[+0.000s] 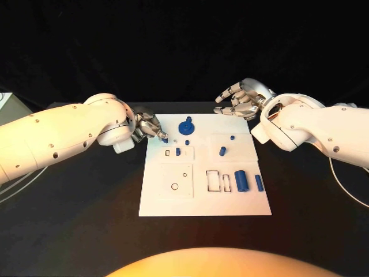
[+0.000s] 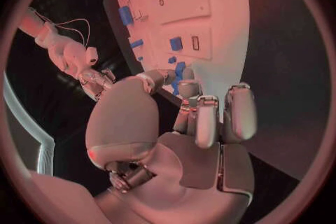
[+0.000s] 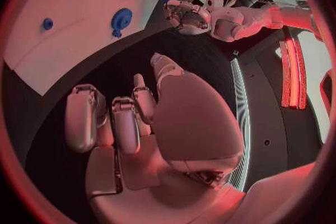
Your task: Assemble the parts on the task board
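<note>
Blue small part sat pinched in the left hand at the white task board's upper left corner. Right hand hovered wide, holding nothing. Next, I think, it needs lining up with a slot.

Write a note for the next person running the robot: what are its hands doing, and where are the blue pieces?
Left robot hand: at the task board's far left corner, fingertips pinching a small blue part.
Right robot hand: above the far right corner, fingers curled, holding nothing.
Blue round piece sits near the far edge; two blue cylinders lie at the right.
Several white slots look unfilled, so assembly seems far from finished.
</note>
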